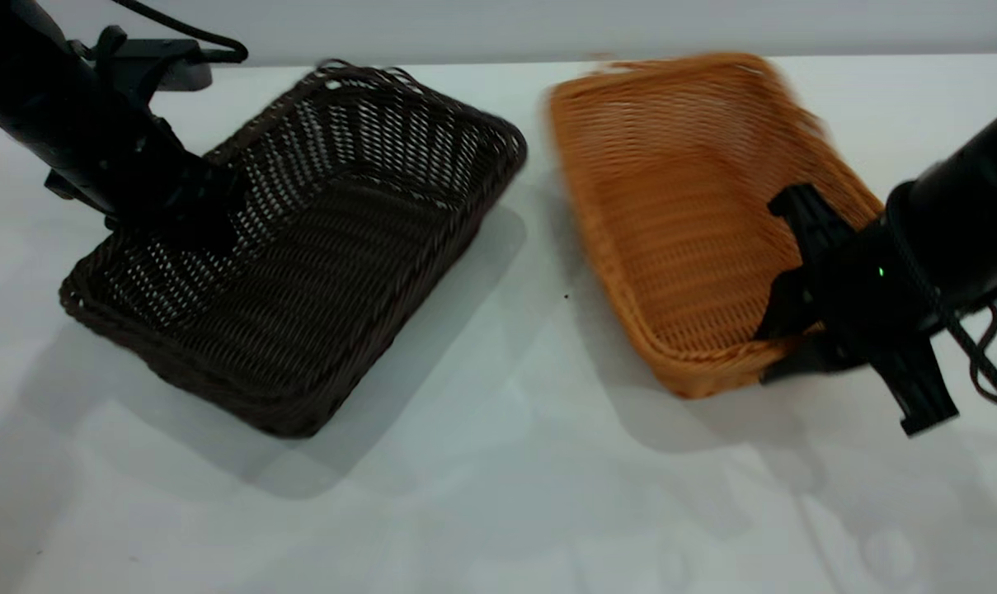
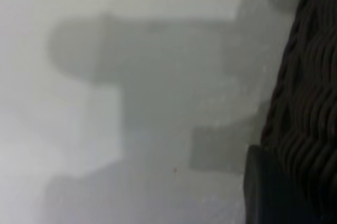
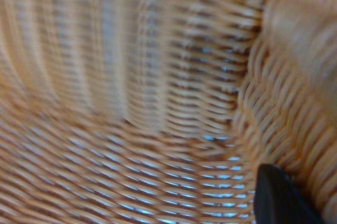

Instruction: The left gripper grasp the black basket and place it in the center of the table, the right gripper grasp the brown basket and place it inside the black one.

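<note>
The black basket [image 1: 317, 247] is at the left of the table [image 1: 498, 462], tilted, with a wide shadow under it. My left gripper [image 1: 195, 210] is shut on its left rim; in the left wrist view one black finger [image 2: 268, 192] lies against the outside of the dark woven wall [image 2: 310, 92]. The brown basket [image 1: 671, 214] is at the right, tilted, its far rim blurred. My right gripper [image 1: 783, 334] is shut on its near right corner; in the right wrist view one fingertip [image 3: 279, 197] lies against the orange weave [image 3: 131, 76].
My dark left arm, with a cable, reaches in from the table's back left. Bare tabletop lies between the two baskets and along the whole front. The table's far edge meets a pale wall.
</note>
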{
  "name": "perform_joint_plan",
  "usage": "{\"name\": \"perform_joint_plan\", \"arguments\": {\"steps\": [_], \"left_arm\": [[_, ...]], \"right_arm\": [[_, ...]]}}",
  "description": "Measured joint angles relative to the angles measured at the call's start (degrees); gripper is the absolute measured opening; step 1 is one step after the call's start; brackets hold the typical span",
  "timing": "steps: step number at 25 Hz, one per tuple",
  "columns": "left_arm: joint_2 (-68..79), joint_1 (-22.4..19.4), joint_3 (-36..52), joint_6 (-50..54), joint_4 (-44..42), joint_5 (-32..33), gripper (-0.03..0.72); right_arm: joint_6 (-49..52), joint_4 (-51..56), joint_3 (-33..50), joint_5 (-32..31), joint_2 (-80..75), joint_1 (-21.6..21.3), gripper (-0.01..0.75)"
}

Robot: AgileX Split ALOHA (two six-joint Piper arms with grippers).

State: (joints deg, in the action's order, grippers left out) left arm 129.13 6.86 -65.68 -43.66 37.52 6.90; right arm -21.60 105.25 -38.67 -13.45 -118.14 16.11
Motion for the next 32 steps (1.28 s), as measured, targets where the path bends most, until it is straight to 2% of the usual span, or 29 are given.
{"name": "perform_joint_plan", "arguments": {"steps": [3, 7, 10, 14, 17, 20, 25, 32], "left_arm": [[0.0, -0.06, 0.0, -4.12, 0.16, 1.66, 0.086], [0.0, 0.4, 0.0, -13.41, 1.39, 2.61, 0.076], [0.0, 1.68, -0.02, -19.28, 1.75, 2.61, 0.076], [0.0, 5.5, -0.02, -29.26, 2.18, 0.61, 0.076], [0.0, 9.76, -0.47, -38.48, 2.62, -2.68, 0.076], [0.22, 14.02, -2.82, -46.33, 2.32, -2.64, 0.076], [3.8, 18.74, -9.55, -55.66, 1.68, -2.4, 0.076], [6.34, 20.37, -12.01, -60.94, 2.61, -2.81, 0.076]], "right_arm": [[-2.23, -0.68, -2.91, -0.74, 0.0, -2.59, 0.064], [-7.82, -3.6, -9.68, -6.32, -0.48, -8.33, 0.064], [-8.26, -11.15, -15.34, -12.33, -0.83, -12.79, 0.064], [-2.66, -26.94, -24.51, -22.48, -0.89, -16.78, 0.064], [2.84, -38.65, -31.15, -29.54, -0.94, -17.61, 0.064], [6.21, -45.65, -36.58, -34.59, -0.94, -17.61, 0.064], [7.82, -47.21, -41.0, -37.07, -0.99, -17.61, 0.064], [7.99, -47.5, -41.65, -38.84, -0.99, -17.71, 0.064]]}}
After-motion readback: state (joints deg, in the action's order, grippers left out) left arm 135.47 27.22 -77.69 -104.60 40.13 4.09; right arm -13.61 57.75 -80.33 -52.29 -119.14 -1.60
